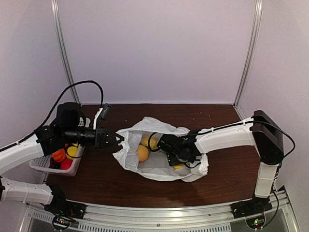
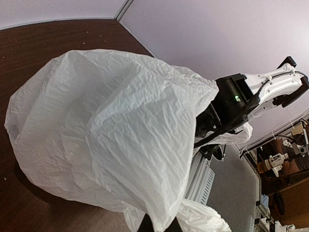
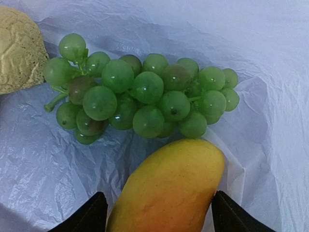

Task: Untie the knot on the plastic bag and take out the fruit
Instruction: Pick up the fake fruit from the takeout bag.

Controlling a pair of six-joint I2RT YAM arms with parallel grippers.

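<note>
- The left gripper (image 1: 116, 139) pinches the left rim of the bag (image 1: 129, 159) and lifts it off the table (image 1: 96, 181). We read this as propping the mouth open so the other arm can reach in.
- No knot is in view and the mouth gapes wide, so we judge the untying done.
- The right gripper (image 1: 170, 146) is inside the bag. In its wrist view the fingers (image 3: 94, 215) are on both sides of the mango (image 3: 169, 179). We can't tell whether it's a pinch, or how firm.
- The grapes (image 3: 145, 96) lie just beyond the mango on the bag floor, with a pale rough fruit (image 3: 17, 48) beside them.
- The peach (image 1: 142, 153) is also inside, near the held rim.
- The basket (image 1: 39, 166) under the left arm holds a few bright pieces and is probably the drop-off spot.
- The mango is likely the next thing out, and the thin plastic could snag on it.
</note>
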